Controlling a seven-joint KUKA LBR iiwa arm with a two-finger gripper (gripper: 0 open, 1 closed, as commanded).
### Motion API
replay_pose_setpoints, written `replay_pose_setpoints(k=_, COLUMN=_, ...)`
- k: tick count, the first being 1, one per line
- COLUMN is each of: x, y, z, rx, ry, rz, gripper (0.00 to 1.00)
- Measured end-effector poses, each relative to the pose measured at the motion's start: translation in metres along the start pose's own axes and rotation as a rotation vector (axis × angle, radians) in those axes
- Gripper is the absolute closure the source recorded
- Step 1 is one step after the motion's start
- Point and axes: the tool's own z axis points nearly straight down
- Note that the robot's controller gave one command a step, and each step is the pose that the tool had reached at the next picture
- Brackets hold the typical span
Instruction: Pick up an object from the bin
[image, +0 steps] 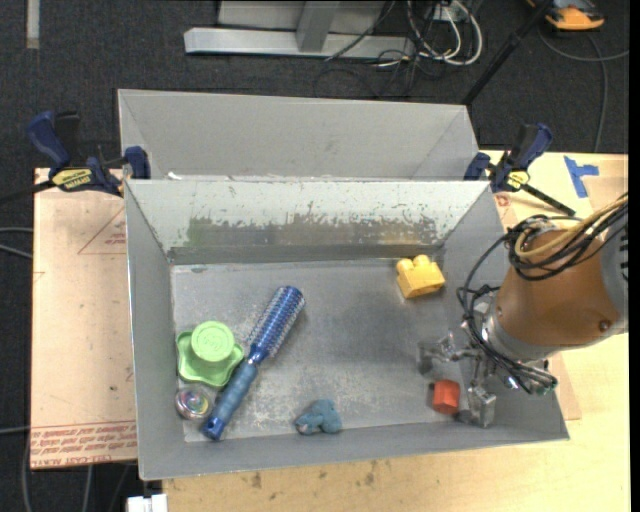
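While the gripper (463, 384) hangs low in the near right corner of the bin (150, 330), just beside a small red block (445, 397), we cannot tell whether it is clenched, and we fear the close wall could jam the block or spoil the grasp.

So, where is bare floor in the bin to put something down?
Widest: the middle floor, between the blue ribbed plastic hairbrush and the yellow plastic block. Also along the back wall, left of that block. Crowded: front left, round the green round cap, and front right, where the claw hangs by a small red block.
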Motion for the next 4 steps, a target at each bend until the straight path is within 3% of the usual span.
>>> replay_pose_setpoints(k=1, x=-0.015, y=0.008, z=0.003, rx=-0.012, ry=0.010, rz=-0.585, gripper=0.00)
replay_pose_setpoints(k=2, x=-0.015, y=0.008, z=0.003, rx=-0.013, ry=0.011, rz=-0.583, gripper=1.00)
replay_pose_setpoints(k=3, x=-0.033, y=0.027, z=-0.148, rx=-0.004, ry=0.005, rz=-0.503, gripper=1.00)
replay_pose_setpoints(k=4, x=-0.038, y=0.036, z=-0.088, rx=-0.016, ry=0.015, rz=-0.482, gripper=1.00)
